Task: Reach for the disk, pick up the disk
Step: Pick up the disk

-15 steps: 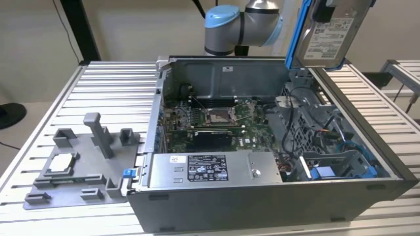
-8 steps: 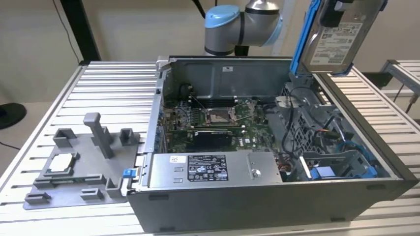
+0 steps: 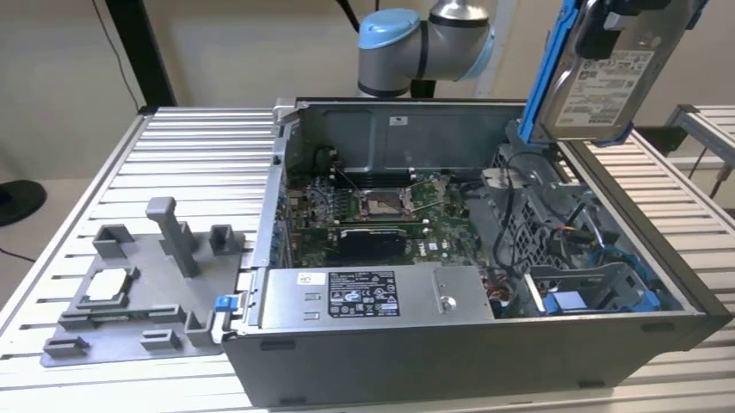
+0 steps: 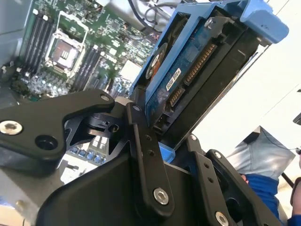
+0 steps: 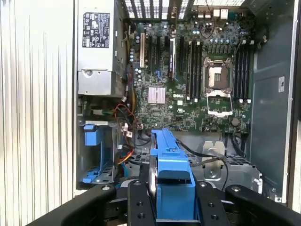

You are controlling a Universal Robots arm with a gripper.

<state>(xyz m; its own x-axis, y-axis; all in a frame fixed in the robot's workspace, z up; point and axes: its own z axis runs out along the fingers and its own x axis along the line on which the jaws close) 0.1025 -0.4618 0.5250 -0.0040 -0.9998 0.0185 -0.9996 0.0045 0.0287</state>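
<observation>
The disk [image 3: 597, 86], a silver drive with a white label and a blue bracket along its edge, hangs upright in the air above the open computer case's back corner on the exterior view's right. My gripper [image 3: 626, 21] is shut on its upper part. In the second wrist view the black fingers [image 4: 141, 141] clamp the disk [image 4: 188, 70], whose blue circuit board and connectors face the camera. The first wrist view shows the disk's blue bracket [image 5: 169, 160] edge-on in my gripper [image 5: 172, 197], well above the motherboard.
Below lies the open case [image 3: 460, 344] with its motherboard [image 3: 379, 206], power supply [image 3: 367, 297] and a blue drive bay [image 3: 597, 297]. A grey stand [image 3: 150, 284] with upright posts sits on the slatted table [image 3: 195, 155]. A person's clothing [image 4: 263, 188] shows beside the table.
</observation>
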